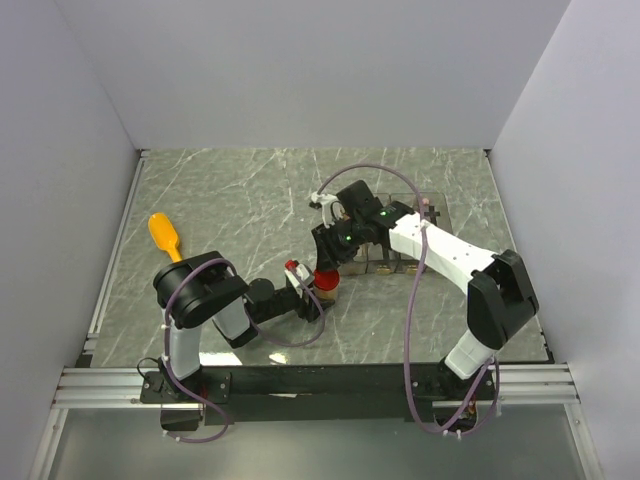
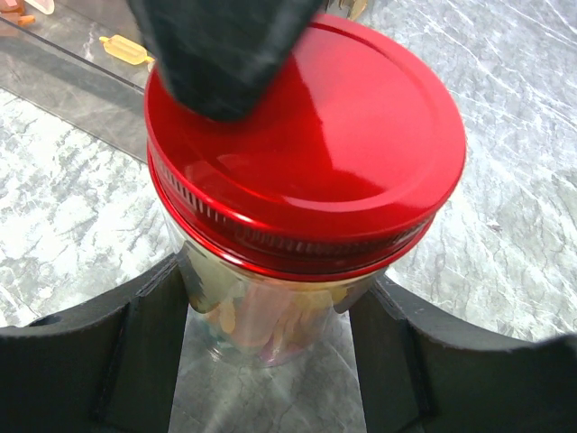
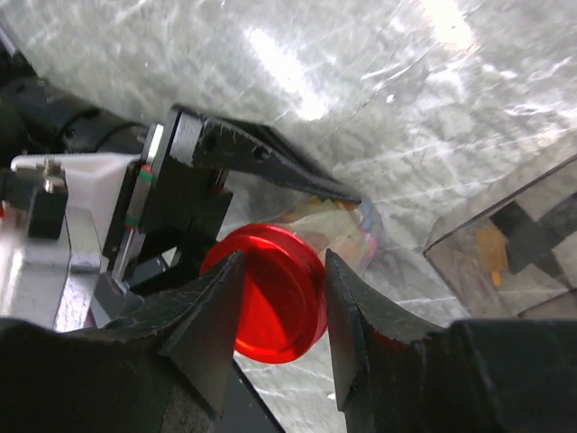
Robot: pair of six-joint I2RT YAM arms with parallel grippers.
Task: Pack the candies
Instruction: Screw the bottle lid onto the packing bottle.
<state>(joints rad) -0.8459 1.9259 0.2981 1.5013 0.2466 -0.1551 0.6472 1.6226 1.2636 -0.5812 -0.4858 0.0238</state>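
The left gripper pinches the glass jar at three and nine o'clock, the right gripper spread over the red lid; the candies look light and slippery, so I'd grip the breakable jar's waist

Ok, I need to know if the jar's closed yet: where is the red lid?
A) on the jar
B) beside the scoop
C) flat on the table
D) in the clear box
A: the lid sits on the jar, with candies showing through the glass.
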